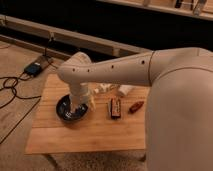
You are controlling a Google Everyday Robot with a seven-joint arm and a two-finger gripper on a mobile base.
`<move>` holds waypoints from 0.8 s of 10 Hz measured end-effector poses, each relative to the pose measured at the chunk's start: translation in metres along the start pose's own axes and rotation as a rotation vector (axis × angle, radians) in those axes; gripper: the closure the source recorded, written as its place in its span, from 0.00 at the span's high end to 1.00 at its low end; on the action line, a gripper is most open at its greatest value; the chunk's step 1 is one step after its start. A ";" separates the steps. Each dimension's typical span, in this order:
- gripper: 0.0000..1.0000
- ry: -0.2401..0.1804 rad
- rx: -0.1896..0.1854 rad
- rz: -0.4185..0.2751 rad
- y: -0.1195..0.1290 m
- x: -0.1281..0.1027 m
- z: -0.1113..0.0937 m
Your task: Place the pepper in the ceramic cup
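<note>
On the near half of the wooden table point(75, 140), the gripper point(79, 106) hangs down over the dark bowl point(64, 111), and I cannot tell if it is open or closed. Next to the bowl sits a black block point(115, 108), and just past that the pepper point(135, 106) lies flat on the wood. Farther back are the ceramic cup point(125, 90) and a slim white bottle point(101, 89), both apart from the pepper.

warm, dim light from above. the pale arm point(125, 70) and wooden table point(90, 136) catch most light; the far background is nearly black. the gripper point(80, 106) sits over the dark bowl point(64, 113), left, shaded beneath.
</note>
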State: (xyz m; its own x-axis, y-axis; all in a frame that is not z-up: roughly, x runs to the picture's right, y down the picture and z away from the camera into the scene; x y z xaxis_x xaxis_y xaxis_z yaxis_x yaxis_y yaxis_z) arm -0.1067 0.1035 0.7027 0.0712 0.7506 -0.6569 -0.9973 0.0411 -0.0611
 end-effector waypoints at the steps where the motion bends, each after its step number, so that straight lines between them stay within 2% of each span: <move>1: 0.65 0.000 0.000 0.000 0.000 0.000 0.000; 6: 0.65 0.001 0.003 0.002 -0.002 0.000 0.000; 8: 0.65 -0.006 0.022 0.027 -0.018 -0.007 -0.001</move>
State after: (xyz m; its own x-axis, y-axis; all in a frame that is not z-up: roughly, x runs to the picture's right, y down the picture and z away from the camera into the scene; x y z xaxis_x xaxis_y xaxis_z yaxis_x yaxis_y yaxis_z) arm -0.0894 0.0970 0.7078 0.0439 0.7555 -0.6537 -0.9990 0.0348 -0.0270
